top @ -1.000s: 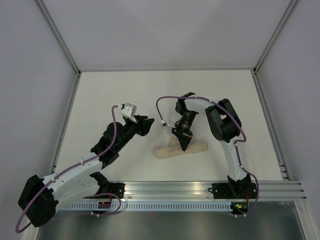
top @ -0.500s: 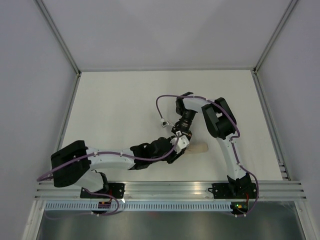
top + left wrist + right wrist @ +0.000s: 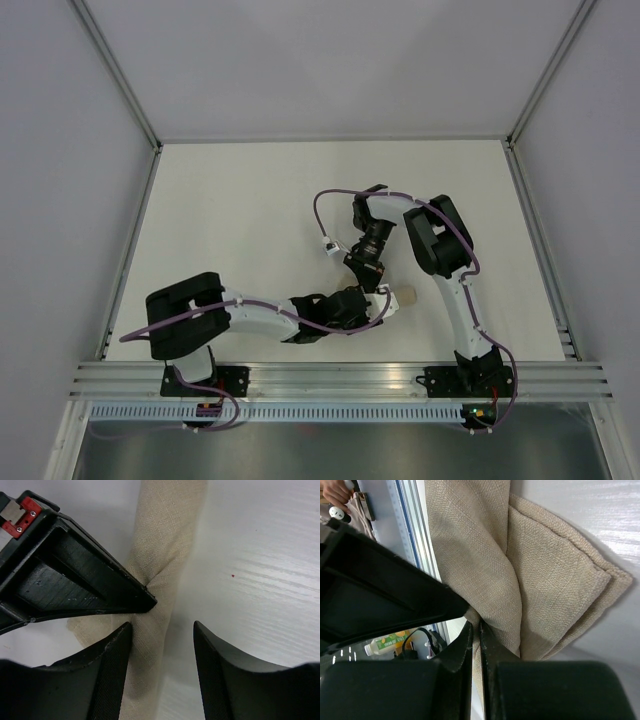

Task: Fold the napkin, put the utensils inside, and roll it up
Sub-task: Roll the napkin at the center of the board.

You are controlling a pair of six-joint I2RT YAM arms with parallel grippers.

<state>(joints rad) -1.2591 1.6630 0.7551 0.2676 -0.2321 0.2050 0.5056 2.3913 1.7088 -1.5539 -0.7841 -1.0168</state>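
Note:
The napkin (image 3: 406, 296) is a tan rolled bundle on the white table; only its right end and a flap left of the right gripper show from above, beneath both grippers. In the left wrist view the napkin (image 3: 167, 540) runs top to bottom. My left gripper (image 3: 162, 652) is open astride it, with its left finger (image 3: 107, 675) against the cloth and its right finger off it. My right gripper (image 3: 476, 635) is shut on a pinched fold of the napkin (image 3: 485, 550); from above, it (image 3: 372, 282) stands just beyond the left gripper (image 3: 380, 304). The utensils are hidden.
An aluminium rail (image 3: 330, 376) runs along the near table edge, close in front of the napkin. A purple cable with a white connector (image 3: 327, 246) loops left of the right wrist. Grey walls enclose the white table (image 3: 250, 200) on three sides.
My left arm has swung from the left-middle of the table down and right to the napkin, covering its left part. My right gripper has stayed on the napkin.

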